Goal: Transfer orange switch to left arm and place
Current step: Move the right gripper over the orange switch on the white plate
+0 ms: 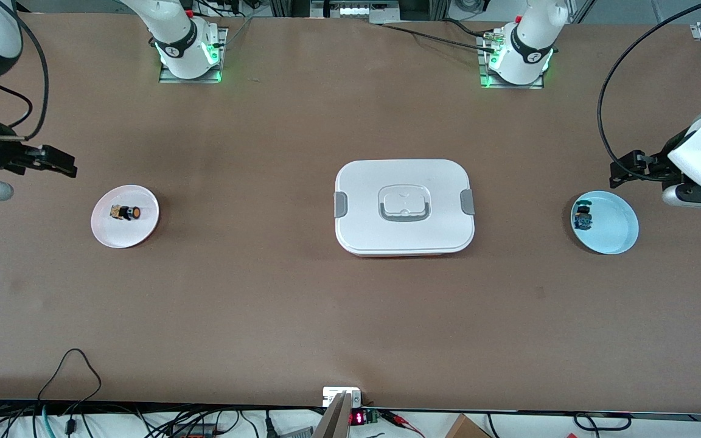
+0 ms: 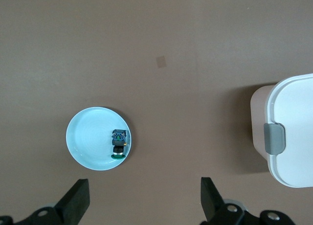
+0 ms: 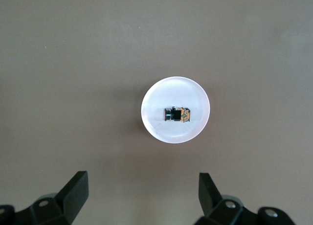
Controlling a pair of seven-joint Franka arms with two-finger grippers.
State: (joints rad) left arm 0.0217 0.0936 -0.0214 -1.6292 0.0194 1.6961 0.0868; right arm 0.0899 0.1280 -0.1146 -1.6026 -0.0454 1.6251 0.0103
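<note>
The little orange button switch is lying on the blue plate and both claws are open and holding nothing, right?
Not quite. The orange switch lies on the white plate, as the front view and right wrist view show. The blue plate holds the other small switch with blue-green parts. The rest is right: the left claw and right claw are both open and empty.

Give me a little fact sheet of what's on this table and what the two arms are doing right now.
orange switch: lying on the pink plate, toward the right arm's end
box: closed, mid-table between the plates
dark switch: on the blue plate, toward the left arm's end
right gripper: open, empty, above the table near the pink plate
left gripper: open, empty, above the table near the blue plate
</note>
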